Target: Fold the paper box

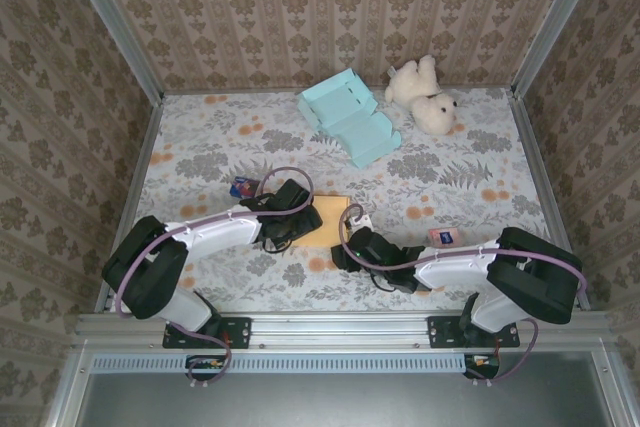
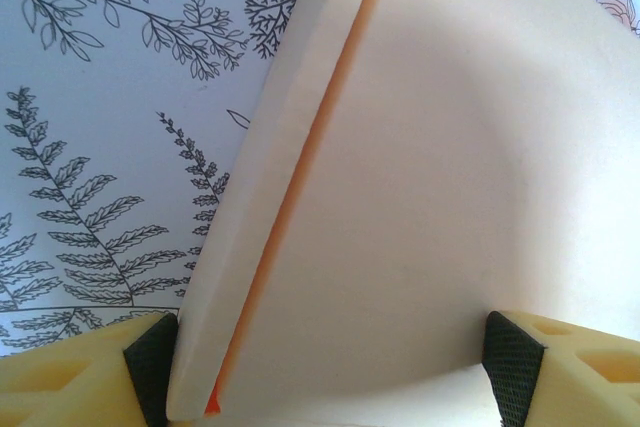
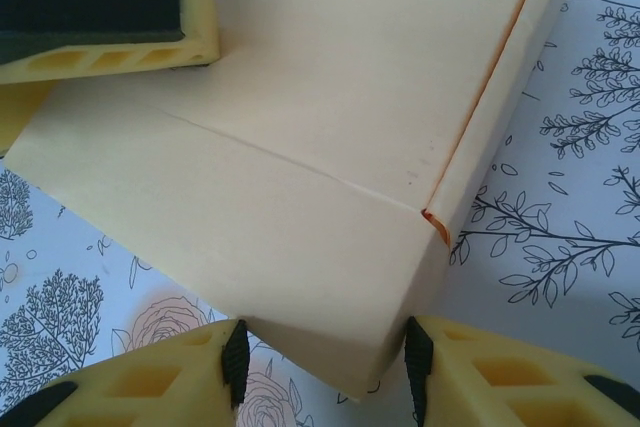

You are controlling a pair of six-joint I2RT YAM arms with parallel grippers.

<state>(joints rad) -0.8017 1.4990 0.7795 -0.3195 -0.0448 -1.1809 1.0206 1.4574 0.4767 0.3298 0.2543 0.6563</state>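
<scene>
The paper box (image 1: 334, 213) lies, apparently flat, on the table (image 1: 480, 162).

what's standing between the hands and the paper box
Nothing visible does: the paper box sits gripped between the fingers of the left hand, and one corner of it sits between those of the right hand.
</scene>
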